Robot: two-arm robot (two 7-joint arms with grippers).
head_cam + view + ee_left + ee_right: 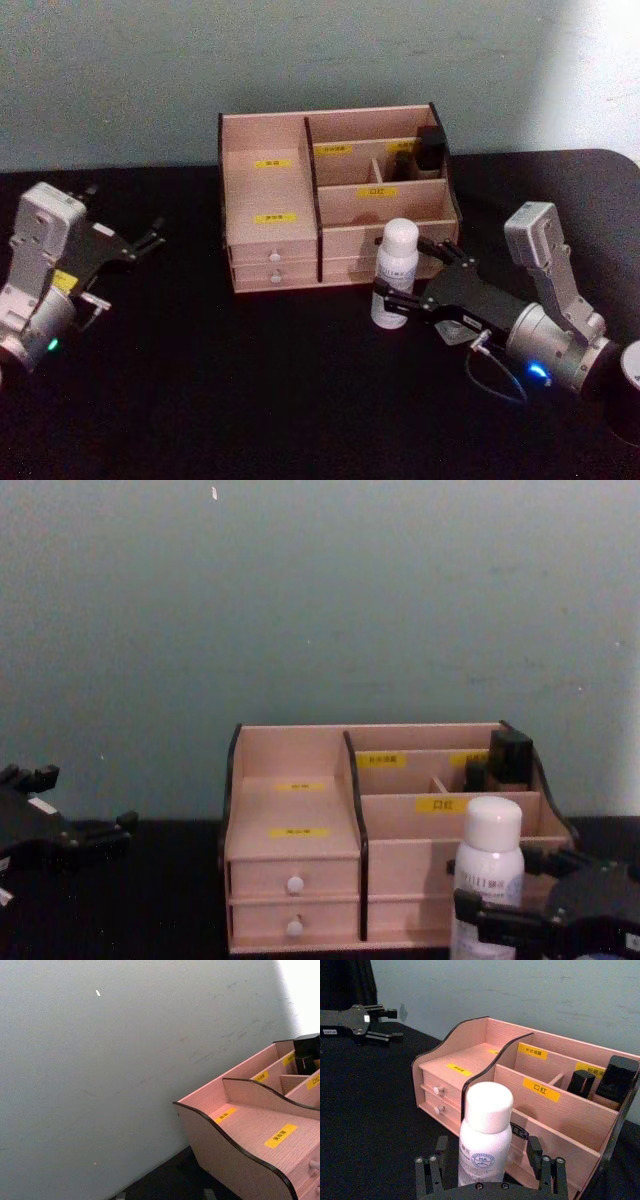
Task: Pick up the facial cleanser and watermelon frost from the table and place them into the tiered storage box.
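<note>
The right claw (pixel 402 272) sits low over the black worktop (pixel 250 380), its black fingers (pixel 427 1175) spread wide on either side of the facial cleanser, a tall slim white cylindrical bottle with a rounded white cap (pixel 398 262). In the right wrist view a gap shows between each finger and the bottle's body, so the claw is open around it and has hold of nothing. The bottle stands upright on the worktop, with small dark lettering on its front. It is just in front of the right-hand lower drawers of the tiered storage box, a light pinkish wooden organizer with dark edge trim (pixel 262 135).

The box stands at the back of the worktop against a pale grey-green wall (pixel 300 50). Its left half is a wide stepped shelf above two small drawers with white knobs (pixel 274 258). Its right half is split into a long front trough and smaller rear compartments. Yellow labels (pixel 274 217) are stuck to the steps and dividers. Black block-shaped items (pixel 432 148) stand upright in the rear right compartments.

Well away to the left, the left claw (pixel 153 238) is held beside the box, pointing toward it. Its two fingers are apart and there is nothing between them. The left wrist view looks past the box's curved left side wall toward the wall behind.
</note>
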